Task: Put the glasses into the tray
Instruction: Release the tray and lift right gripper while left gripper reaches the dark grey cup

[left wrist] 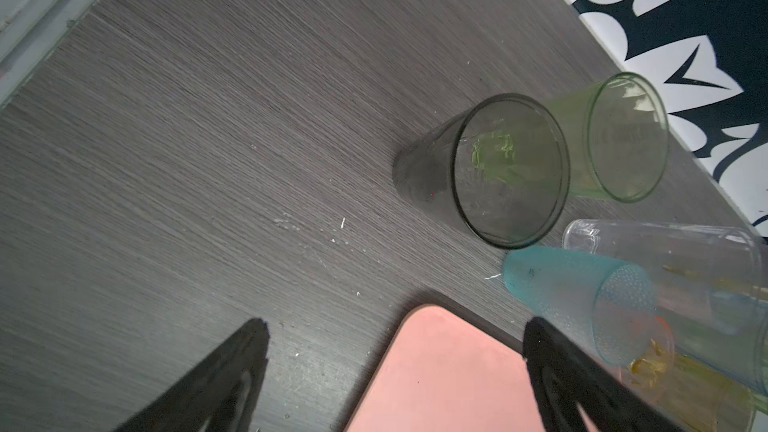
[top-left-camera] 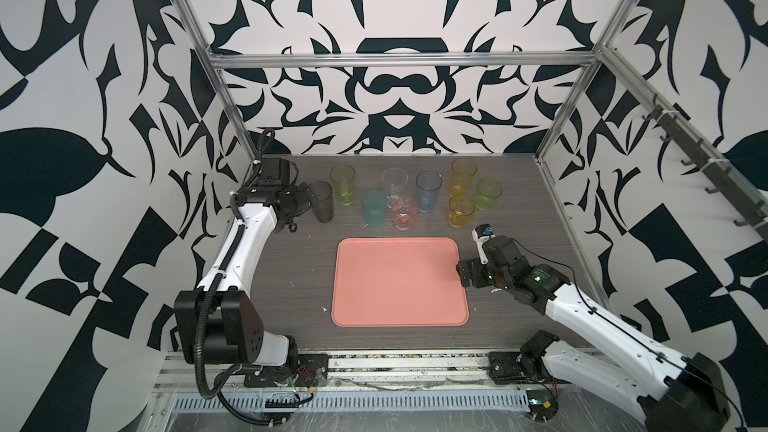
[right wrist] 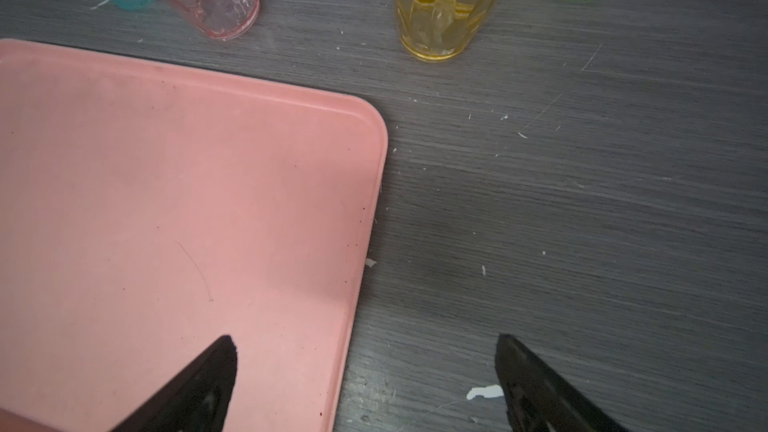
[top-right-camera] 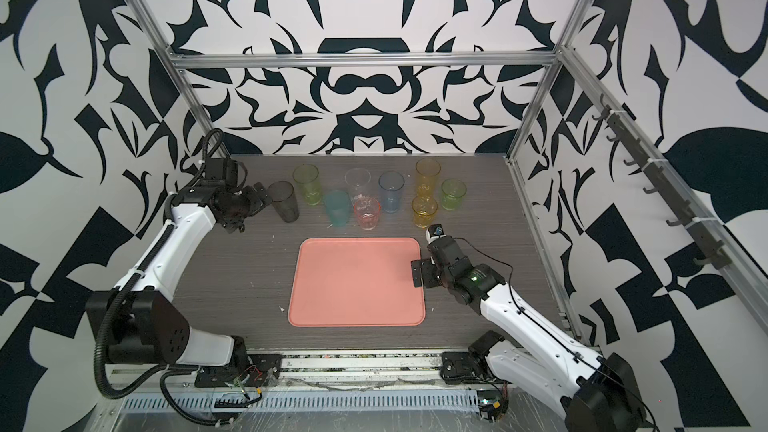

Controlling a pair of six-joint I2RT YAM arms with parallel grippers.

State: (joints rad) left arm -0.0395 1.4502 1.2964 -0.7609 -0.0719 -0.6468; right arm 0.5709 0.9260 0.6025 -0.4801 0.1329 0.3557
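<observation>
We see the dark wood-grain table [top-left-camera: 291, 276] filling the floor of the cell, and on it, toward the near middle, the salmon-pink tray [top-left-camera: 399, 284] lying flat. The left gripper [left wrist: 397, 326] reaches to the far left of the table with its jaws spread wide and nothing between them. It points at the smoky grey glass [top-left-camera: 322, 206], near it but apart. The right gripper [right wrist: 365, 342] hangs over the right edge of the tray, one finger above the pink surface and the other above the table. Its jaws are also wide apart and grip nothing. All nine glasses stand upright on the table beyond the tray's far edge. In the back row we count the tall green glass [top-left-camera: 343, 184], the clear glass [top-left-camera: 394, 188], the blue glass [top-left-camera: 428, 191] and the tall amber glass [top-left-camera: 462, 178]. Nearer the tray stand the teal glass [top-left-camera: 373, 209], the pink glass [top-left-camera: 404, 214], the short amber glass [top-left-camera: 461, 211] and, furthest right, the short green glass [top-left-camera: 488, 194].
</observation>
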